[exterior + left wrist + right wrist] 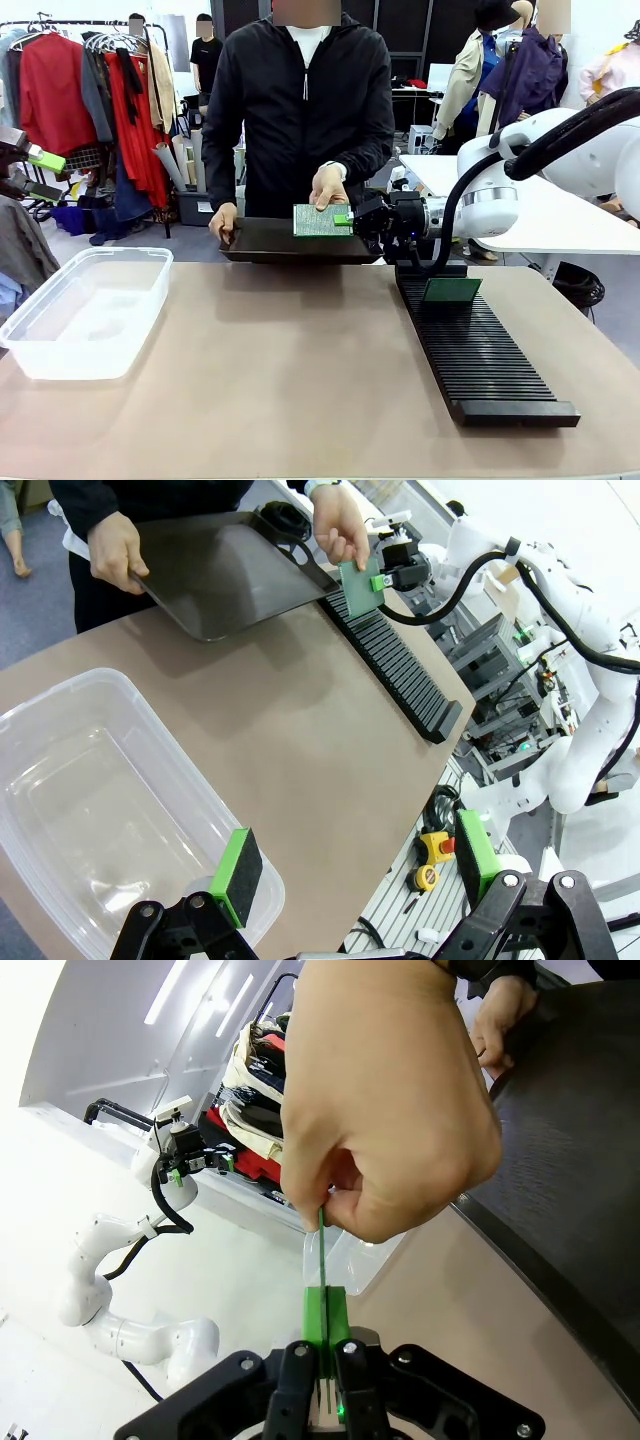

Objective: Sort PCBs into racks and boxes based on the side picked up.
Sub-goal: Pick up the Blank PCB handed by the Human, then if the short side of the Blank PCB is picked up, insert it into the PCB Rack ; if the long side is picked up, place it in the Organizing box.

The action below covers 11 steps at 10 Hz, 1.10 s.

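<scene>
A green PCB (320, 220) is held upright above the dark tray, its paler speckled face toward the front camera. My right gripper (345, 218) is shut on its right edge, while the person's hand (328, 186) pinches its top. In the right wrist view the PCB (321, 1245) stands edge-on between my right gripper (325, 1315) pads, under the hand (390, 1110). Another PCB (451, 290) stands in the far end of the black rack (480, 350). The clear box (85, 310) sits at the left. My left gripper (355, 860) hangs open above the box (100, 810), holding nothing.
The person's other hand (222, 220) holds the shallow dark tray (290, 245) at the table's far edge. The left gripper (38, 175) is raised at the far left. Bare table lies between box and rack. Clothes racks and a white table stand behind.
</scene>
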Available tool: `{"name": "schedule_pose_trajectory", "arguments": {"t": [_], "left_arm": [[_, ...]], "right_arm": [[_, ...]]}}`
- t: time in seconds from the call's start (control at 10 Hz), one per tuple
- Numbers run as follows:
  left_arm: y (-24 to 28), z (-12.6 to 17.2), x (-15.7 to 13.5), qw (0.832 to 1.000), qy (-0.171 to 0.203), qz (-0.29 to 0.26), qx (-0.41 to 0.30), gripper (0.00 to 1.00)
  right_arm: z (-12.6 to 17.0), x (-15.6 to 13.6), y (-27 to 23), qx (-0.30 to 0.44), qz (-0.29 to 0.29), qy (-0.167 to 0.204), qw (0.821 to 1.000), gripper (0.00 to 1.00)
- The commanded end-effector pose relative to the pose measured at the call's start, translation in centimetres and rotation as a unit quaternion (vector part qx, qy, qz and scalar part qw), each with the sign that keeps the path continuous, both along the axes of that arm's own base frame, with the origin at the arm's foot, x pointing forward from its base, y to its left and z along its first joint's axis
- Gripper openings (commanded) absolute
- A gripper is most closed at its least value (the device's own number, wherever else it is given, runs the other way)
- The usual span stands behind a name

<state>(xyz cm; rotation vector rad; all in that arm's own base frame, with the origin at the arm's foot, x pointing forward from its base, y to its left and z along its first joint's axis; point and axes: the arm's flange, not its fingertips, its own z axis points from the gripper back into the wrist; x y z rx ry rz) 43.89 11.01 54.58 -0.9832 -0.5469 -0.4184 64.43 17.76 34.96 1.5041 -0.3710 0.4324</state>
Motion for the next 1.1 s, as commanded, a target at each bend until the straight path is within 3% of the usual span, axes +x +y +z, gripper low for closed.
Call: {"name": "schedule_pose_trajectory", "arguments": {"t": [0.0, 1.0], "left_arm": [[-0.07, 0.12, -0.13, 1.000, -0.001, -0.001, -0.004, 1.00], [-0.07, 0.12, -0.13, 1.000, -0.001, -0.001, -0.004, 1.00]], "right_arm": [[0.07, -0.08, 0.17, 0.003, -0.001, 0.000, 1.000, 0.00], [0.07, -0.08, 0.17, 0.003, -0.001, 0.000, 1.000, 0.00]]}}
